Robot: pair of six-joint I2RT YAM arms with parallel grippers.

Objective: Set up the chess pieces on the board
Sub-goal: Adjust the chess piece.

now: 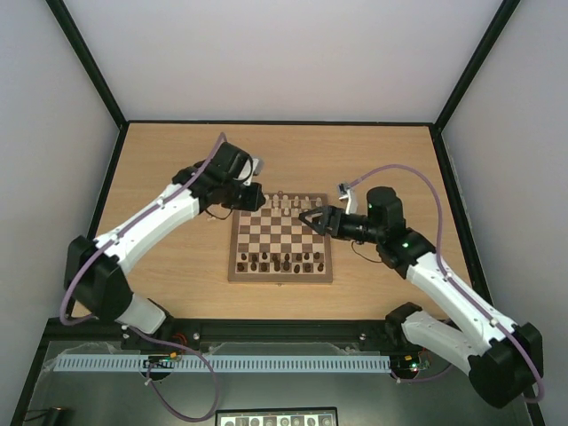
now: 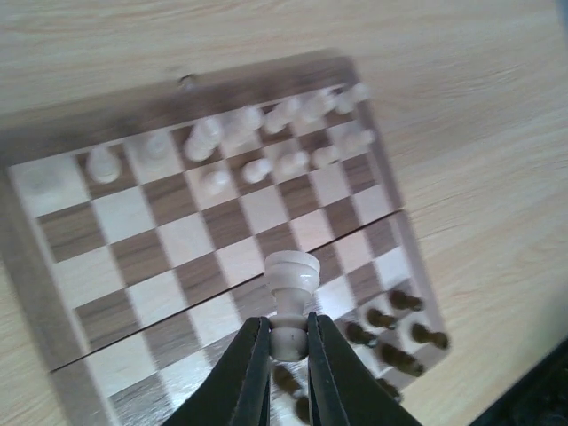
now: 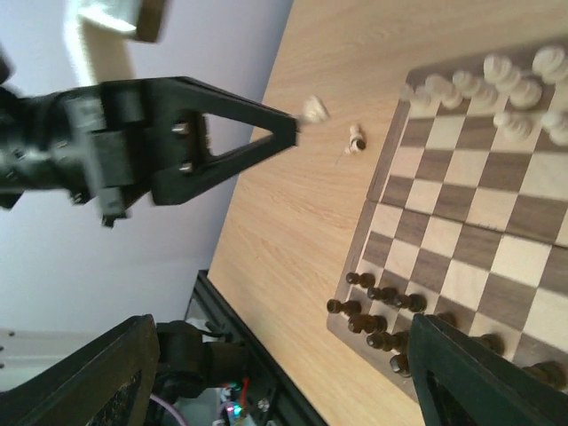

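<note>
One pale piece [image 3: 357, 140] on table [image 3: 293, 231] beside board [image 3: 461, 204], dark chessmen [image 3: 377, 306] clustered

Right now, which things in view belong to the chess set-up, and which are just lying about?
Job: board; dark chessmen; pale chess pieces on its far rows; held pale piece in the left gripper; loose pale piece on the table beside the board.
Not the job: purple cables; perforated rail.
</note>
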